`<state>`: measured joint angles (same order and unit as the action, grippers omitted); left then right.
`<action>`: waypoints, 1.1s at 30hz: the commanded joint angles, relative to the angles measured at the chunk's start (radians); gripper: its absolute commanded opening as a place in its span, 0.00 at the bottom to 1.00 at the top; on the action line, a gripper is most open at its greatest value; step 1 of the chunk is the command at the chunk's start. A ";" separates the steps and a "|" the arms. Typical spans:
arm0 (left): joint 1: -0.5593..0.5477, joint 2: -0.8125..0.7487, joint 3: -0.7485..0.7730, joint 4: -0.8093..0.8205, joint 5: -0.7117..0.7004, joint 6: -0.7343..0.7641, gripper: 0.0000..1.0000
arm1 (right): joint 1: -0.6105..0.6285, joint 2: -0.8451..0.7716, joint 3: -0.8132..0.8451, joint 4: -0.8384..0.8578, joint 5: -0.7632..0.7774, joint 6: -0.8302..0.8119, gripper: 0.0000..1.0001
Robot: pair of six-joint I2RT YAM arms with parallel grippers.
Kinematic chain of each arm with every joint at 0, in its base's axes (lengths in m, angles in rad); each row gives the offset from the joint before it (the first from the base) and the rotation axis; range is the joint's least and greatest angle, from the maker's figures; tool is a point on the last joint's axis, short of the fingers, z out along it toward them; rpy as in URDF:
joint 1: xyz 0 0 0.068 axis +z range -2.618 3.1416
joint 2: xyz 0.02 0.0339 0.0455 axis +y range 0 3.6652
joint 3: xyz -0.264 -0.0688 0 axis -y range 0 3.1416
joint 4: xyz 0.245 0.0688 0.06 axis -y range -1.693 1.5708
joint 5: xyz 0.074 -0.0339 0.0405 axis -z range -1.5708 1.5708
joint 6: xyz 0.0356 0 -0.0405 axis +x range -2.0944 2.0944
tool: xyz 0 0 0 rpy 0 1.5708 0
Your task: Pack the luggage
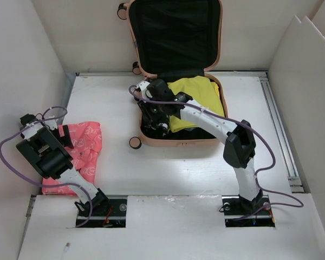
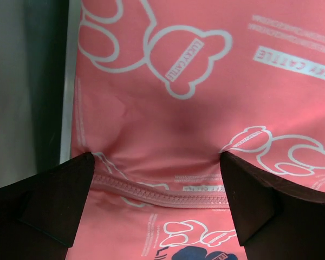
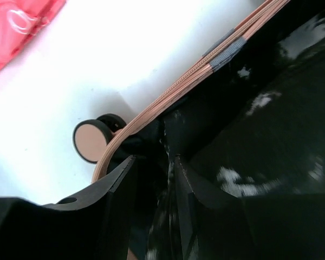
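The peach-pink luggage point(image 1: 179, 142) lies open at the back, its lid upright with black lining. A yellow garment point(image 1: 197, 95) lies in its base. My right gripper point(image 1: 154, 120) reaches into the left part of the base. In the right wrist view its jaws point(image 3: 154, 162) stand close together around a black glossy item point(image 3: 249, 162), just inside the luggage rim point(image 3: 168, 95). My left gripper point(image 1: 65, 132) hovers at the far left over a pink printed zip bag point(image 1: 84, 142). In the left wrist view it is wide open point(image 2: 157, 179) above the bag point(image 2: 168, 108) and its zip.
A luggage wheel point(image 1: 135, 143) sticks out at the front left corner and shows in the right wrist view point(image 3: 89, 142). White walls enclose the table on the left, back and right. A metal rail point(image 1: 279, 130) runs along the right side.
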<state>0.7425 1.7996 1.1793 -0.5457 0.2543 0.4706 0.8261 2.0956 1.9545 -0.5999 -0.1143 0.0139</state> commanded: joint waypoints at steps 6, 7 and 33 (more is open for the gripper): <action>-0.047 0.064 0.030 -0.089 0.184 0.172 0.77 | -0.004 -0.134 0.020 -0.024 0.028 -0.015 0.40; -0.096 0.052 0.017 -0.108 0.206 0.193 0.77 | -0.004 -0.134 0.020 -0.024 0.028 -0.015 0.40; -0.146 0.072 0.117 -0.442 0.263 0.596 1.00 | -0.004 -0.161 0.000 -0.086 0.057 -0.034 0.45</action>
<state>0.6022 1.8393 1.3247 -0.8783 0.4858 0.9771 0.8246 1.9896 1.9545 -0.6895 -0.0673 -0.0048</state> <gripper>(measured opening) 0.996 0.448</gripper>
